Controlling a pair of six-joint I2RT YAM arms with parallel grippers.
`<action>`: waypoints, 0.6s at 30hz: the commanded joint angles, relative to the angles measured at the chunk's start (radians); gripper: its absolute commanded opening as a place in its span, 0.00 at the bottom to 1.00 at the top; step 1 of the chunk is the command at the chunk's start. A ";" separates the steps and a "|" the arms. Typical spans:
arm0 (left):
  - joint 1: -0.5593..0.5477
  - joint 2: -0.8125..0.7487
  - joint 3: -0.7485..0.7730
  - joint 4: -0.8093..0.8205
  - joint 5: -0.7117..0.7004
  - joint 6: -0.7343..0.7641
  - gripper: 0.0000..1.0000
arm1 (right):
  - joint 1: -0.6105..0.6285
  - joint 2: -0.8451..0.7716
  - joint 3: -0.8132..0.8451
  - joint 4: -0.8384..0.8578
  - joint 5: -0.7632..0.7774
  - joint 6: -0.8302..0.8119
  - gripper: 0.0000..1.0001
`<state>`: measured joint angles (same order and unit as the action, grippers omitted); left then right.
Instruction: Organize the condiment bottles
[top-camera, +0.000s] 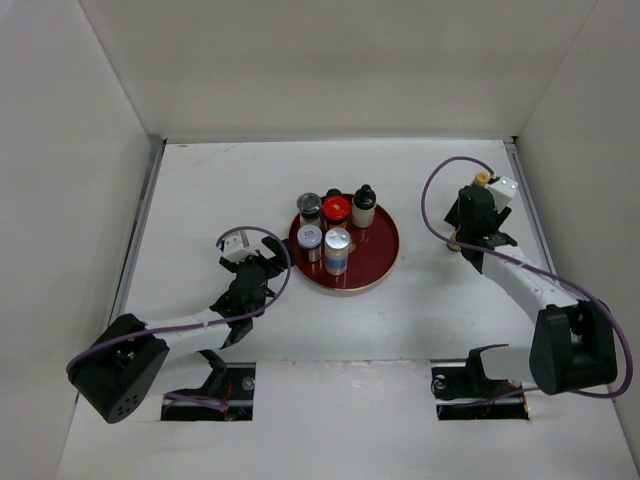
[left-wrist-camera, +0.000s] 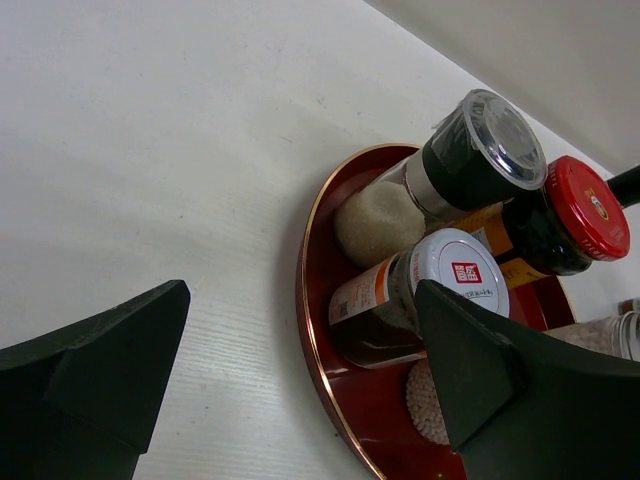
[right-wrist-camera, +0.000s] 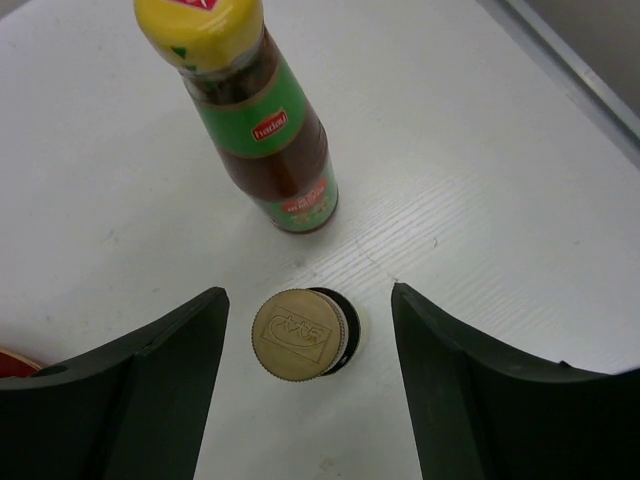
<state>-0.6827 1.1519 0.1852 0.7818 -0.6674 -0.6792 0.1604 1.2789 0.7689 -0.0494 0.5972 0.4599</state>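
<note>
Small tan-capped bottle (right-wrist-camera: 300, 333): upright, right of the tray (top-camera: 385, 245), beside yellow-capped green bottle (right-wrist-camera: 270, 130); probably light, rigid, slick; take by the body below the cap. Right gripper (right-wrist-camera: 308, 290) astride it, jaws parted, untouching; left gripper (left-wrist-camera: 302, 290) spread, empty.

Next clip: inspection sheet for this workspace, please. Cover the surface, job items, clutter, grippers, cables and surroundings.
Surface: white table, no spills seen.
Job's things: six upright on the red tray: clear-lidded grinder, red-capped jar, two black-capped bottles, silver-lidded shaker, blue-labelled shaker. Off the tray, far right, both upright: yellow-capped bottle, small tan-capped bottle.
Clutter: nothing seen.
Grippers: left gripper jaws open, empty, at the tray's left rim. Right gripper jaws open either side of the tan-capped bottle, not touching.
Cables: left purple cable and right purple cable loop at the wrists, apart from the bottles.
Surroundings: white walls on three sides.
</note>
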 joint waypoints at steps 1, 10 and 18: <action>0.005 -0.009 0.022 0.053 0.011 -0.013 1.00 | -0.014 0.026 0.030 0.046 -0.031 -0.003 0.68; 0.001 -0.015 0.022 0.053 0.014 -0.014 1.00 | 0.049 -0.036 0.047 0.060 0.087 -0.049 0.30; 0.002 -0.011 0.025 0.053 0.015 -0.014 1.00 | 0.309 -0.127 0.079 0.094 0.125 -0.090 0.30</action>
<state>-0.6811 1.1519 0.1852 0.7818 -0.6617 -0.6819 0.3828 1.1915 0.7815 -0.0563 0.6853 0.3870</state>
